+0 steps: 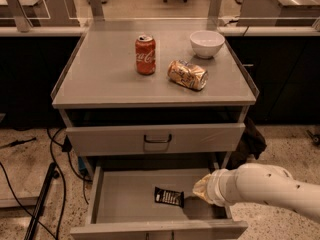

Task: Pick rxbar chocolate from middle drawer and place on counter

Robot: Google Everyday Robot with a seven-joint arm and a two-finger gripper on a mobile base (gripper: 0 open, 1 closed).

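The rxbar chocolate (169, 197), a small black bar with white lettering, lies flat on the floor of the open middle drawer (125, 196), right of centre. My gripper (201, 189) comes in from the right on a white arm, over the drawer's right part, just right of the bar and apart from it. The counter (105, 69) is the grey cabinet top above the drawers.
On the counter stand a red Coca-Cola can (145, 54), a white bowl (207, 43) and a crushed tan can (187, 74) lying on its side. A shut drawer front with a black loop handle (157, 139) sits above the open drawer. Cables (55, 184) lie on the floor at left.
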